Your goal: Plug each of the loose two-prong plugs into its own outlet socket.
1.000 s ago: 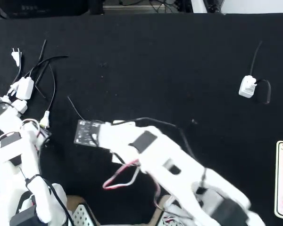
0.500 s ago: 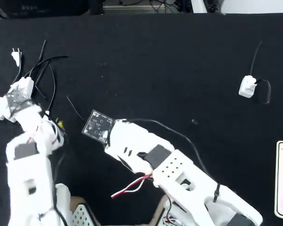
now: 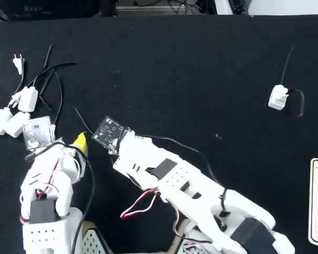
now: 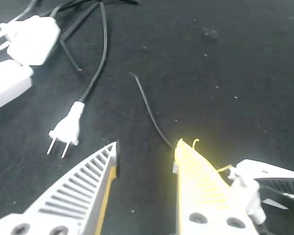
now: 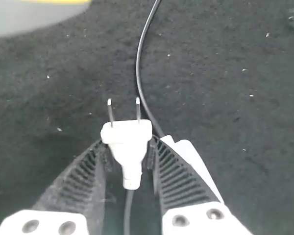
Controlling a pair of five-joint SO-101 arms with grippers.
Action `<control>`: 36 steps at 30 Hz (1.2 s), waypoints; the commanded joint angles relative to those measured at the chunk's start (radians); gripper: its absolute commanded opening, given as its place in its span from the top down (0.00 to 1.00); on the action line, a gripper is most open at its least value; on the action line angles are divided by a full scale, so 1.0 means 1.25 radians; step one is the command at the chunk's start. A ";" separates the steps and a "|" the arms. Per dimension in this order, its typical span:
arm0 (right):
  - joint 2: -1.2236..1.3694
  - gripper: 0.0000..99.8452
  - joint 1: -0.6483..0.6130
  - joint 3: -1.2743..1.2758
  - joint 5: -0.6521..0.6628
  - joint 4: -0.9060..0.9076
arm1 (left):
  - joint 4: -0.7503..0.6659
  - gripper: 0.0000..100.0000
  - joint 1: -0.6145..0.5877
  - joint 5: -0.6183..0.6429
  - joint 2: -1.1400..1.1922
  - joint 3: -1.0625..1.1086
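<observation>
The right gripper (image 5: 128, 145) is clamped on the held plug (image 5: 126, 133), a white two-prong plug pinched by its body between the two ribbed fingers. The plug's long axis runs in line with the fingers. Its two prongs point straight ahead, away from the wrist, level and just above the bench (image 3: 175, 63). Its cord passes back between the fingers. A thin black cable (image 5: 142, 58) lies on the bench just beyond the prongs.

In the high view the right arm (image 3: 164, 174) stretches low across the bench from the near right toward the left. Its wrist ends close beside the left arm (image 3: 47, 185).

The left arm stands at the near left with its wrist bent down over the bench. The left gripper (image 4: 144, 147) is spread wide with nothing between its fingers. It hangs over bare bench, just beside the loose plug (image 4: 64, 132). That plug lies flat with its prongs pointing back toward the grey finger (image 4: 88, 191). Its cord runs away toward the outlet sockets (image 4: 32, 32), which sit together near the left edge.

The far plug (image 3: 17, 63) lies beyond the sockets with its prongs toward the far edge. A lone socket (image 3: 277, 98) sits well apart at the right.
</observation>
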 commanded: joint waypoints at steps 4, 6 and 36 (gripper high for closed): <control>-0.039 0.99 -0.042 -0.055 -0.007 0.010 | 0.021 0.81 0.077 -0.068 -0.022 0.001; -0.058 0.99 -0.043 -0.055 -0.007 0.028 | 0.043 0.81 0.122 -0.096 -0.022 0.002; -0.359 0.99 -0.072 -0.009 -0.009 0.199 | 0.047 0.81 0.148 -0.124 -0.023 0.017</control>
